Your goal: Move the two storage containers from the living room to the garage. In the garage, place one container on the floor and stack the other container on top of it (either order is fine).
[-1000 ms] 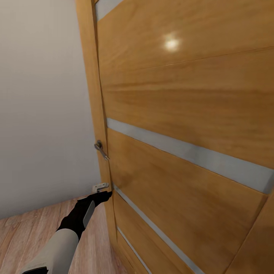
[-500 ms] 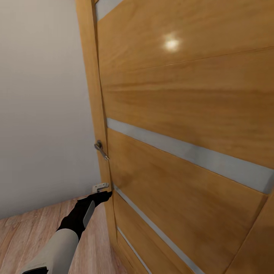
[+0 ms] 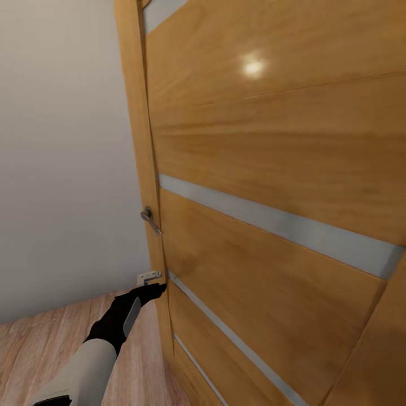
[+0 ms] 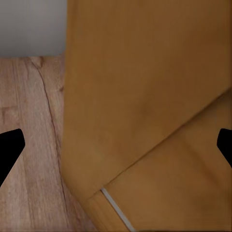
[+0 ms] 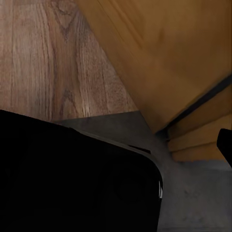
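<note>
The storage containers are out of view. My left arm reaches forward, and my left gripper (image 3: 157, 289) sits low against the edge of a honey-coloured wooden door (image 3: 270, 141). In the left wrist view the left gripper (image 4: 116, 145) is open, its two black fingertips (image 4: 9, 147) far apart with the door's edge and plank floor between them and nothing held. In the right wrist view my right gripper (image 5: 116, 145) shows one black fingertip (image 5: 225, 145) at the frame's edge, and it holds nothing.
The door has grey bands and a metal lever handle (image 3: 150, 220), with a small white part of my left gripper below it. A plain pale wall (image 3: 62, 158) and light wood planks (image 3: 34, 349) lie beside it. Under the right wrist I see a black machine body (image 5: 72, 179) and dark grey concrete (image 5: 193, 193).
The door's picture has shifted very slightly in the head view. My left arm and gripper stay in the same place against the door's edge.
</note>
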### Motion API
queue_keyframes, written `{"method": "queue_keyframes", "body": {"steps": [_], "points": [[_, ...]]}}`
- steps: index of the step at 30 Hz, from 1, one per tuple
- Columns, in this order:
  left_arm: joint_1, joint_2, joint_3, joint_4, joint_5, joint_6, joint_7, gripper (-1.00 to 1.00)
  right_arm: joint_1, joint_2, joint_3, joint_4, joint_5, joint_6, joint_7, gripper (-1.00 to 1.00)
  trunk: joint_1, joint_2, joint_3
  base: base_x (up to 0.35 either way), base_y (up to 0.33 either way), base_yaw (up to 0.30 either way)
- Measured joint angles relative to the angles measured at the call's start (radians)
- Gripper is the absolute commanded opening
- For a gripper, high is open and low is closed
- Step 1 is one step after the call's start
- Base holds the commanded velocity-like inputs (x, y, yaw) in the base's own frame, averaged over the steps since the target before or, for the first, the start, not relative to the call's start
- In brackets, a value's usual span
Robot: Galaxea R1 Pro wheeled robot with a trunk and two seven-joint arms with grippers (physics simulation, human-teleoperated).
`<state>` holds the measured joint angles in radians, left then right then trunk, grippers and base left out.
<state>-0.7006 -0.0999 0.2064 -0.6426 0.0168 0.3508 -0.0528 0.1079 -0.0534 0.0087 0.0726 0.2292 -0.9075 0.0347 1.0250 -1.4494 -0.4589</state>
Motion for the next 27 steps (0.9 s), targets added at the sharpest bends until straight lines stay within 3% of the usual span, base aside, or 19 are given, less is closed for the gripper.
{"method": "queue_keyframes", "body": {"steps": [6,10,20,27], "points": [[0.000,0.000,0.000,0.000,0.000,0.000,0.000,1.00,0.000,0.000,0.000,0.000,0.000,0.000,0.000,1.00,0.000,0.000,0.000,-0.007,0.000,-0.050],[0.000,0.001,0.003,0.000,-0.017,0.000,0.004,1.00,0.000,0.000,0.000,0.000,0.000,0.000,0.000,1.00,0.000,0.000,0.000,-0.001,0.000,-0.232],[0.000,0.001,0.003,0.000,-0.017,0.000,0.004,1.00,0.001,0.000,0.000,0.000,0.000,-0.001,0.000,1.00,0.000,0.000,0.000,0.000,0.000,-0.267],[0.000,0.000,0.002,0.000,-0.011,0.000,0.003,1.00,0.000,0.000,0.000,0.000,0.000,-0.002,0.000,1.00,0.000,0.000,0.000,0.000,0.000,-0.058]]}}
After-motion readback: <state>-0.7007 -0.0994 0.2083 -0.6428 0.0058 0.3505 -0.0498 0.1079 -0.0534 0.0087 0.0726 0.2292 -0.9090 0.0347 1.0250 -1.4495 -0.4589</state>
